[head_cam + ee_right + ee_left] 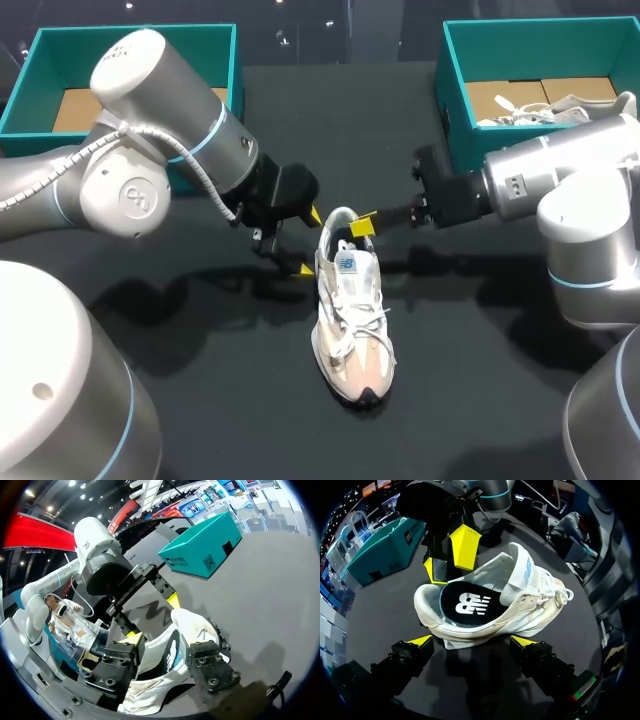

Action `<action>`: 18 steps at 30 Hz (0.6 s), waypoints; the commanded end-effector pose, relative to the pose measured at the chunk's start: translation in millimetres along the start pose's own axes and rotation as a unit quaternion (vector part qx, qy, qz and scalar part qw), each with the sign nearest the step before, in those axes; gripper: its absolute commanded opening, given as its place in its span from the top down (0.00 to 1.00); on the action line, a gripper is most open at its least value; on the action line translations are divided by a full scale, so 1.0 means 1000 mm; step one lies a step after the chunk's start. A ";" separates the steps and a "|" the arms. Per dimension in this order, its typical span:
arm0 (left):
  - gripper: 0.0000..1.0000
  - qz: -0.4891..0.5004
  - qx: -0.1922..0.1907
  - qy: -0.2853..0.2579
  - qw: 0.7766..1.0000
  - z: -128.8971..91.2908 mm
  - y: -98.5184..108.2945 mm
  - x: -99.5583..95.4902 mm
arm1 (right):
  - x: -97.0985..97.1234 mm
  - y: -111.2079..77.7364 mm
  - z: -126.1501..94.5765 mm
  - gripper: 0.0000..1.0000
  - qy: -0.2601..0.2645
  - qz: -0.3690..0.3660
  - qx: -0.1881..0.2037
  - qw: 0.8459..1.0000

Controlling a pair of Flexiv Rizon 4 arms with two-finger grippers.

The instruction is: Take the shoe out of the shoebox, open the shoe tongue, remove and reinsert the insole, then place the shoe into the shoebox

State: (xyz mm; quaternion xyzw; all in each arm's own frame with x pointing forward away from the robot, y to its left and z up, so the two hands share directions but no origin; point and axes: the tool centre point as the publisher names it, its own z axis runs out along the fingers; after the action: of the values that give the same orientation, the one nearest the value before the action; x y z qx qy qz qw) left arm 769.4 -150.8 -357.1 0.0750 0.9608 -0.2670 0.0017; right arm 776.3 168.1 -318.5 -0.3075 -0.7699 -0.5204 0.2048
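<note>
– So, in the head view, where is the shoe?
– It stands upright in the middle of the table, with the toe toward the near edge. It is well apart from the left shoebox and the right shoebox, which are both at the far side. The left gripper is just beside the heel on the left. The right gripper is at the heel collar, coming from the right.
– And the left wrist view?
– Its own gripper is spread wide and holds nothing. The shoe is just ahead of it and is not touched. The dark insole lies flat inside, and the tongue stands up from the opening. The right gripper is on the other side of the heel opening.
– Does the right one clamp the shoe?
– From the right wrist view I cannot tell. The heel part fills the space in front of it, but the contact is not clear.
– What is the step, then?
– I judge it is the insole work. To do it well, one gripper should steady the heel so that the shoe does not slide. The other should enter at the heel end and pinch only the edge of the insole. Then it should lift the insole up and backward slowly, keeping away from the tongue.
</note>
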 end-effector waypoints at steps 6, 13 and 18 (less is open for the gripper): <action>0.00 0.021 0.000 0.026 0.999 -0.031 0.023 0.001 | -0.004 0.000 -0.042 0.56 -0.031 0.031 0.020 0.999; 0.00 0.035 -0.005 0.029 0.999 -0.065 0.044 -0.008 | -0.008 0.006 -0.067 0.61 -0.073 0.061 0.050 0.994; 0.00 0.046 -0.025 0.023 0.998 -0.091 0.060 -0.014 | -0.009 0.014 -0.085 0.65 -0.107 0.084 0.078 0.988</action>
State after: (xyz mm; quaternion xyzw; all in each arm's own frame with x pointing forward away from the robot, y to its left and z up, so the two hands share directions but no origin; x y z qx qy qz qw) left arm 797.0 -73.0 -327.4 0.1237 0.9613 -0.2462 -0.0089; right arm 794.7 99.8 -298.3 -0.4010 -0.7821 -0.4379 0.1893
